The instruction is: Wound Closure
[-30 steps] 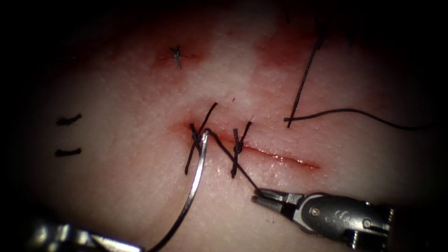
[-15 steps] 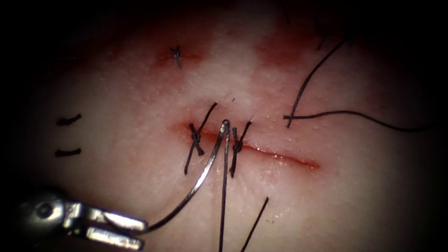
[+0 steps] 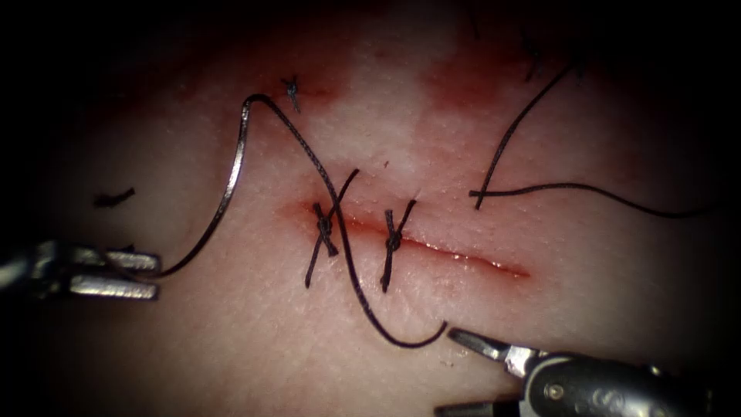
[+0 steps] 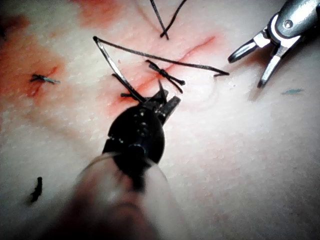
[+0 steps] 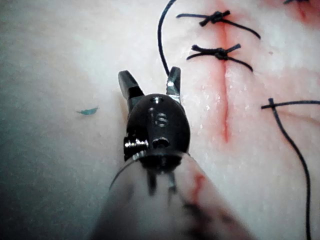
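While the left tool [image 3: 147, 274] sits at the endoscope view's left edge, its jaws are pinched on the needle [image 3: 224, 193] near its tip end; the needle arcs up over the tissue [image 3: 231, 340], free of it, left of the cut [image 3: 455, 259]. From the needle's swaged end the thread [image 3: 347, 262] runs down across the cut, passing over the left of two tied stitches [image 3: 324, 228], and curls to a loose end just beside the right tool [image 3: 463, 371]. That tool's jaws are spread and hold nothing. The second stitch [image 3: 394, 243] lies to the right of the first. A third small knot [image 3: 292, 91] sits higher up in a patch of red fluid [image 3: 463, 85]. Two short cut ends [image 3: 114, 198] lie at far left, the lower one partly hidden by the left tool. A further loose thread [image 3: 587, 189] lies upper right.

In the left wrist view, the left tool [image 4: 165, 102] covers part of the cut [image 4: 200, 45] and clamps the needle [image 4: 107, 57]; the thread [image 4: 170, 60] stretches toward the right tool [image 4: 250, 67], whose jaws stand apart.

In the right wrist view, the right tool [image 5: 150, 80] has parted, empty jaws; the thread [image 5: 161, 35] passes close by one jaw. Two stitches [image 5: 216, 50] cross the cut [image 5: 225, 105].
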Robot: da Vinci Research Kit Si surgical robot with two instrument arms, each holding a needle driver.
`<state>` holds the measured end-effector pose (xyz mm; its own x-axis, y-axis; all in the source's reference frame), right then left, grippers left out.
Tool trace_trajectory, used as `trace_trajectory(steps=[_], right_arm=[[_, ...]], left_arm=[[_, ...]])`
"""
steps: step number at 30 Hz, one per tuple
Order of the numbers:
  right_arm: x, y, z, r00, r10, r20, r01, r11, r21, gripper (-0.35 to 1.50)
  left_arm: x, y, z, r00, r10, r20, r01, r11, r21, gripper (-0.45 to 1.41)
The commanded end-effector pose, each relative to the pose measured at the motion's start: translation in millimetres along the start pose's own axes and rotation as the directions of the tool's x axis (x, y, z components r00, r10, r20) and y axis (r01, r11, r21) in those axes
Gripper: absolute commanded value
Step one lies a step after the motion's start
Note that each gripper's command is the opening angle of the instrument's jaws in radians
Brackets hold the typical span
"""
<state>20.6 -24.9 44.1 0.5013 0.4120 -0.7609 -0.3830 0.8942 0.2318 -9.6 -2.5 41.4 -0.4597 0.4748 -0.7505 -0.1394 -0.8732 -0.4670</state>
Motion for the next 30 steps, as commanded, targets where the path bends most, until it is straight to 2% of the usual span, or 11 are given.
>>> trace_trajectory(steps=[1, 4, 6, 8, 9, 10, 15, 18, 21, 25, 30], right_arm=[[-0.9, 0.0, 1.6, 1.000, -0.008, 0.012, 0.008, 1.000, -0.004, 0.88], [-2.6, 0.2, 3.4, 0.997, -0.046, 0.053, 0.047, 0.999, -0.011, 0.88], [-3.9, 0.5, 4.6, 0.993, -0.084, 0.082, 0.085, 0.996, -0.009, 0.81], [-4.0, 0.5, 5.2, 0.991, -0.107, 0.085, 0.109, 0.994, -0.018, 0.73], [-3.9, 0.4, 5.2, 0.988, -0.124, 0.089, 0.127, 0.991, -0.028, 0.49], [-3.8, 0.0, 4.9, 0.985, -0.141, 0.096, 0.145, 0.989, -0.039, -0.35], [-1.8, -0.9, 2.3, 0.975, -0.172, 0.137, 0.184, 0.980, -0.081, -0.35], [-0.1, -2.9, 1.0, 0.974, -0.161, 0.159, 0.167, 0.985, -0.031, -0.35], [2.9, -7.3, -0.4, 0.968, -0.179, 0.176, 0.167, 0.983, 0.081, -0.35], [5.3, -10.2, -1.6, 0.974, -0.159, 0.159, 0.133, 0.978, 0.160, -0.35], [7.0, -11.7, -2.2, 0.981, -0.148, 0.124, 0.122, 0.973, 0.196, -0.35]], left_arm=[[-0.4, 0.0, 0.9, 1.000, 0.000, -0.001, 0.000, 1.000, -0.001, -0.45], [-0.5, 0.1, 1.4, 1.000, 0.000, -0.004, 0.000, 1.000, -0.008, -0.45], [-0.4, 0.3, 1.9, 1.000, 0.006, -0.006, -0.006, 1.000, -0.016, -0.45], [-0.4, 0.4, 2.4, 1.000, 0.007, -0.006, -0.007, 1.000, -0.020, -0.45], [-0.5, 0.4, 2.6, 1.000, 0.007, -0.007, -0.007, 1.000, -0.022, -0.45], [-0.5, 0.4, 2.8, 1.000, 0.009, -0.005, -0.009, 1.000, -0.023, -0.45], [-0.9, 0.0, 3.0, 1.000, 0.012, -0.006, -0.012, 1.000, -0.023, -0.45], [-1.3, -0.3, 3.3, 1.000, 0.015, -0.006, -0.015, 1.000, -0.021, -0.45], [-1.7, -0.5, 3.7, 1.000, 0.021, 0.006, -0.021, 1.000, -0.022, -0.45], [-1.8, -0.5, 3.7, 1.000, 0.021, 0.006, -0.021, 1.000, -0.022, -0.45], [-1.8, -0.5, 3.6, 1.000, 0.022, 0.008, -0.022, 0.999, -0.024, -0.45]])
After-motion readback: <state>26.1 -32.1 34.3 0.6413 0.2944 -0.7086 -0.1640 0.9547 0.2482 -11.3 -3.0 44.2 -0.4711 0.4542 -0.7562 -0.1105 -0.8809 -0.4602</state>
